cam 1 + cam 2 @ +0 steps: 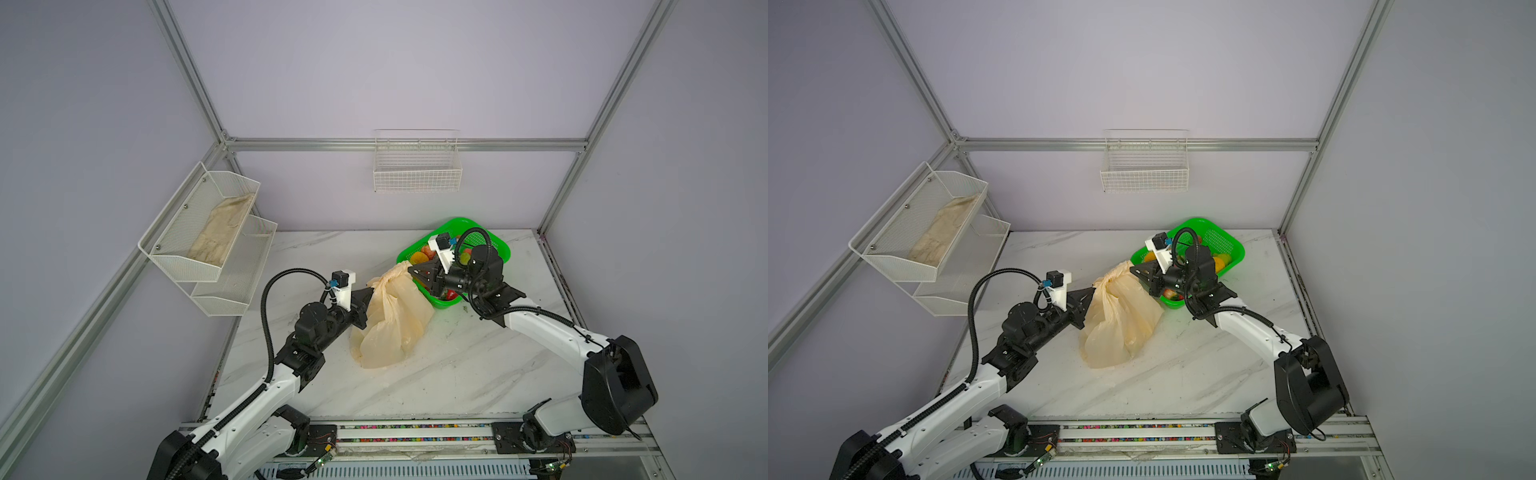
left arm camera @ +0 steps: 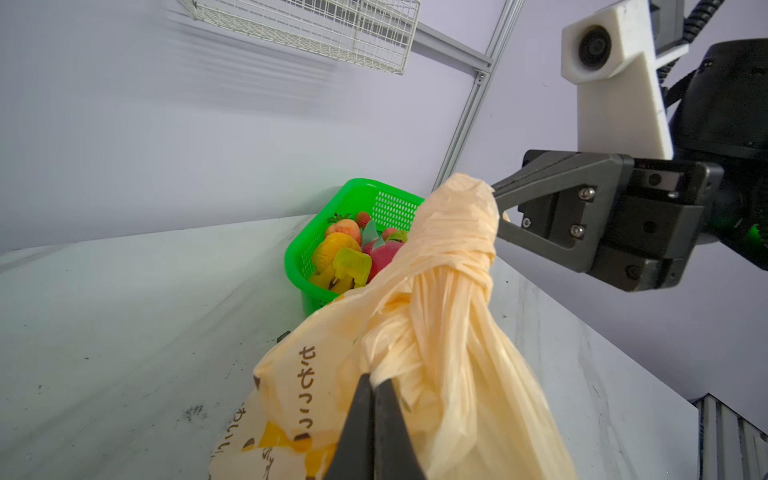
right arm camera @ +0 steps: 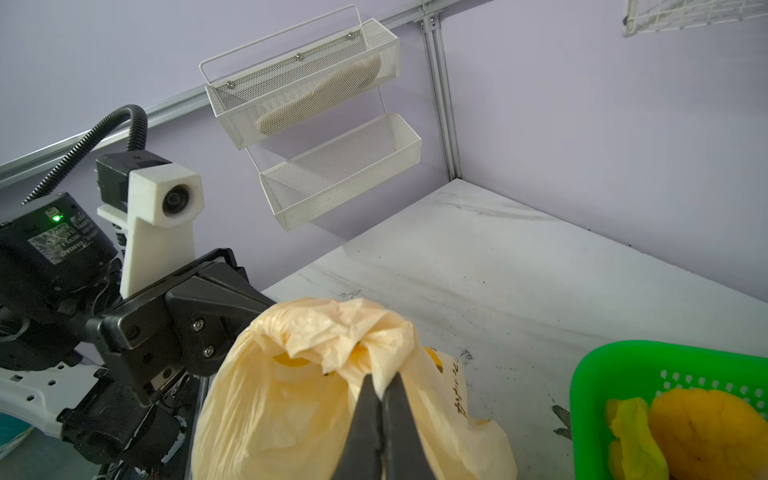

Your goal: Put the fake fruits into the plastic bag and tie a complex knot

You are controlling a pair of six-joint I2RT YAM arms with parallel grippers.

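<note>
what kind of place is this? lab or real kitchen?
Most likely a lab robot cell, not a kitchen: an aluminium frame boxes in plain lilac panels, the left arm and right arm stand on a rail at the table edge, and the green basket holds fake fruits.

White marble-look table (image 1: pixel 457 374), dark scuff marks (image 3: pixel 465 355) on its top, cream plastic bag (image 1: pixel 395 324) standing near the middle, green basket (image 1: pixel 496 243) at the bag's one o'clock, touching it
</note>
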